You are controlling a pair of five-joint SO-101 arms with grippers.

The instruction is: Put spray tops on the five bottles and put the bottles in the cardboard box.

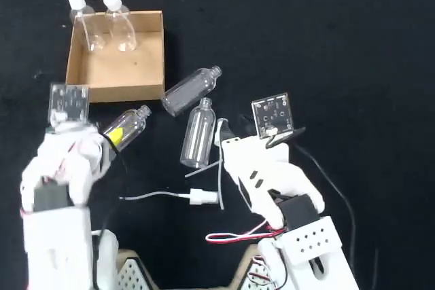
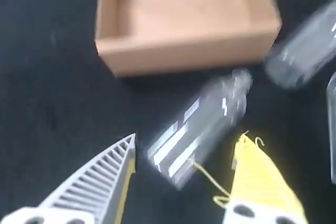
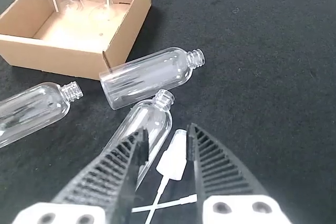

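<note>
Two clear bottles with white spray tops (image 1: 109, 22) lie in the cardboard box (image 1: 146, 86) at the back left. Three uncapped bottles lie on the black table. One of them (image 2: 199, 129) rests between the spread fingers of my open left gripper (image 2: 184, 156), in front of the box. Another (image 3: 149, 72) lies beside the box's corner, and the third (image 3: 144, 127) lies just past my right gripper (image 3: 167, 145). That gripper is partly open, its fingers close on either side of a white spray top (image 3: 173, 158). Another spray top (image 1: 202, 197) with its tube lies nearer the front.
A loose white tube (image 3: 165, 203) crosses under the right gripper. The table to the right (image 1: 367, 73) is bare black cloth. The arm bases and red wires (image 1: 238, 236) stand at the front edge.
</note>
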